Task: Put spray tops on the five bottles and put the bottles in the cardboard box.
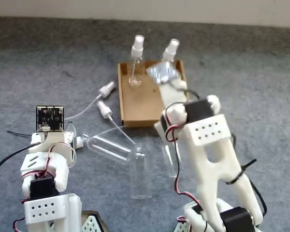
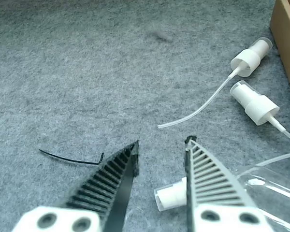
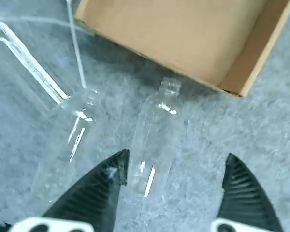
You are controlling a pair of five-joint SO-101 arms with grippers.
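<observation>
Closing the right hand (image 3: 176,155), spread apart over the capless bottle (image 3: 157,140) lying mid-surface beside the cardboard box (image 3: 183,34), could squirt that slick round body into the neighbouring bottle (image 3: 72,140); left hand (image 2: 162,142) also apart.

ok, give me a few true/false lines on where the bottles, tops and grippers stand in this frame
1. Two topped bottles stand in the cardboard box. True.
2. Every spray top is already fitted on a bottle. False: two loose spray tops lie on the carpet beside the box.
3. The right gripper is shut on a bottle. False: it is open, above an untopped bottle on the carpet next to the box.
4. The left gripper is open. True.
</observation>
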